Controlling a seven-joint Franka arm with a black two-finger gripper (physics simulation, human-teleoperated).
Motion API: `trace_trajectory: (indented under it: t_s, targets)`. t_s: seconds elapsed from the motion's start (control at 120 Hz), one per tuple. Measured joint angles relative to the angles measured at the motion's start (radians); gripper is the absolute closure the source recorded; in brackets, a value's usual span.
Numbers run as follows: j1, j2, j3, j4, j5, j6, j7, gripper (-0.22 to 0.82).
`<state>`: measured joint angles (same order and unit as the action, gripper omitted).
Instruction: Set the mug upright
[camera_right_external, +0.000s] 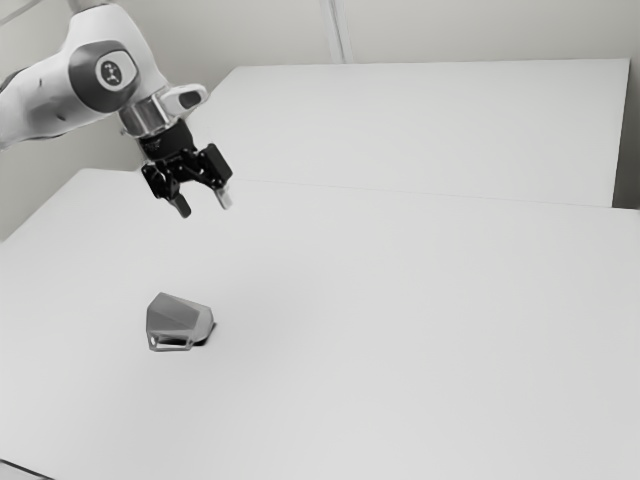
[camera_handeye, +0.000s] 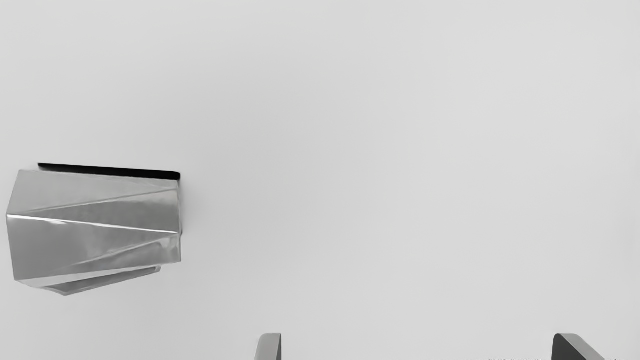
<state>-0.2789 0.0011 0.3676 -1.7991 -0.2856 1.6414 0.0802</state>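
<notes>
Well below the gripper, off to one side; the mug

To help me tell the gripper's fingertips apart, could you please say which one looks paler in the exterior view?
The fingertip toward the exterior view's right is pale grey; the other fingertip, toward that view's left, is darker.

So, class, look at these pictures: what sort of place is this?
Probably a robotics test workspace, real rather than simulated. A Franka arm with a two-finger gripper reaches over a plain white table, where a faceted mug lies tipped over.
</notes>
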Motion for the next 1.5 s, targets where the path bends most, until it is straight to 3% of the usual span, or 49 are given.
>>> trace_trajectory:
  t_s: [0.133, 0.25, 0.333, 0.642, 1.033, 1.4, 1.5]
  targets:
    - [0.008, 0.063, 0.077, -0.068, -0.156, 0.059, 0.099, 0.02]
    - [0.386, 0.161, 0.176, -0.085, -0.323, 0.075, 0.212, 0.02]
    - [0.465, 0.231, 0.218, -0.087, -0.44, 0.063, 0.295, 0.02]
    - [0.477, 0.341, 0.228, -0.268, -0.783, 0.033, 0.555, 0.02]
    - [0.446, 0.281, 0.226, -0.393, -0.848, 0.0, 0.962, 0.02]
    - [0.408, 0.272, 0.215, -0.458, -0.901, -0.016, 1.187, 0.02]
    - [0.408, 0.272, 0.214, -0.465, -0.911, -0.017, 1.226, 0.15]
